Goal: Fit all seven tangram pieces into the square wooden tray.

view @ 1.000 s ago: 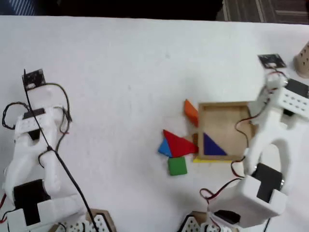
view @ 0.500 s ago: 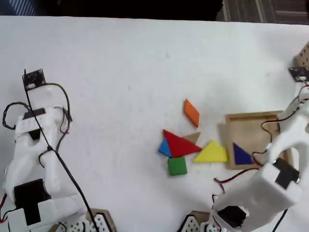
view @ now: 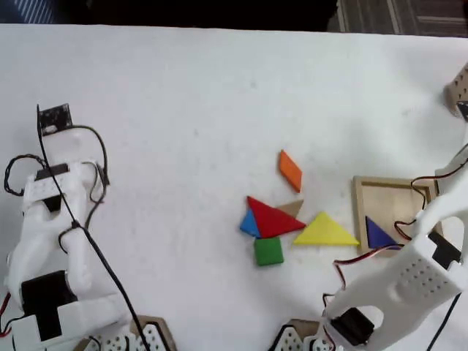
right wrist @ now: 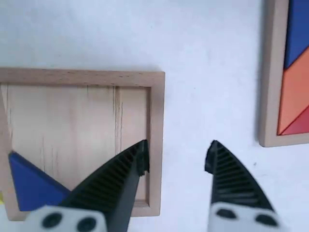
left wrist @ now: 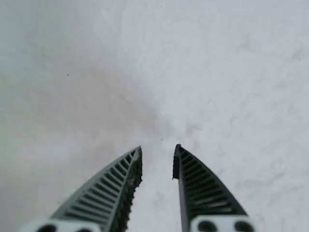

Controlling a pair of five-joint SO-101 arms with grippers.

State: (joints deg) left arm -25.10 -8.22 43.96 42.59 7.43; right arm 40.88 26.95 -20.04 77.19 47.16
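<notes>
Tray (view: pixel 391 180) holds one dark blue triangle (view: pixel 376 235) against its rim.

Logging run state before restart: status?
Left gripper open over bare table. Right gripper open, empty, at tray rim. One blue triangle in; yellow triangle beside tray, outside.

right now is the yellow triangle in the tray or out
Out: the yellow triangle lies on the table, at the left rim of the tray.
</notes>
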